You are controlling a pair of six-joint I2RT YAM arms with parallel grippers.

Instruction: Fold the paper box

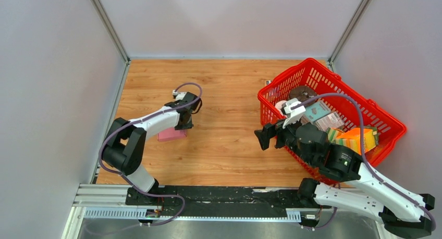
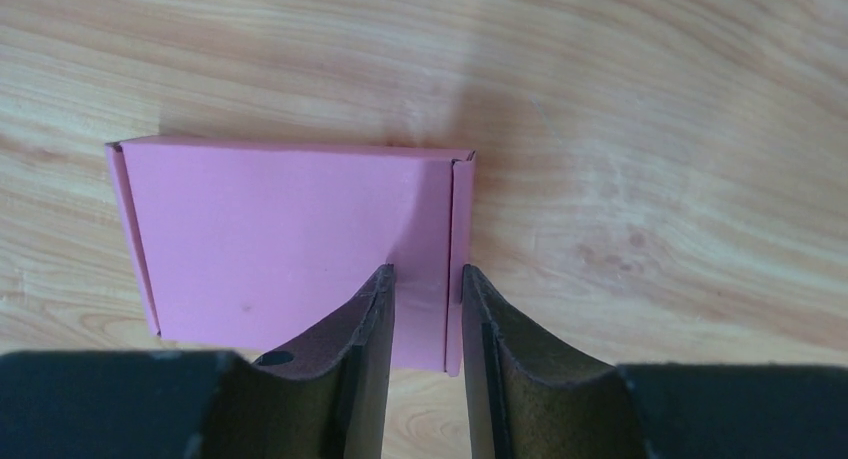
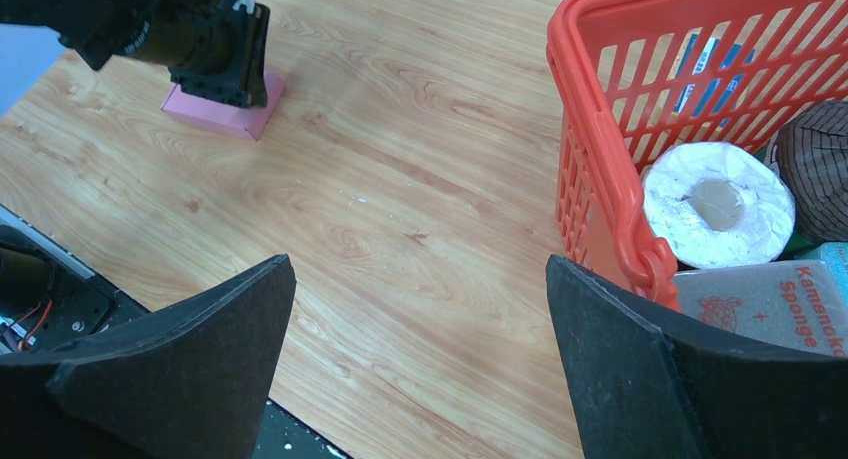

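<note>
The paper box [image 1: 172, 134] is a raised pink box lying on the wooden table left of centre. In the left wrist view the paper box [image 2: 280, 239] shows a smooth top and a thin raised side strip along its right edge. My left gripper [image 2: 428, 271] hangs just over that right edge with only a narrow gap between the jaws, holding nothing; it also shows in the top view [image 1: 185, 119]. My right gripper [image 3: 418, 261] is wide open and empty above bare table beside the basket, far from the box [image 3: 225, 119]. It also shows in the top view [image 1: 263, 136].
A red plastic basket [image 1: 311, 60] stands at the right, holding a paper roll [image 3: 715, 204], a sponge pack [image 3: 770, 304], and teal and orange boxes. Its rim [image 3: 590, 129] is close to my right finger. Grey walls enclose the table.
</note>
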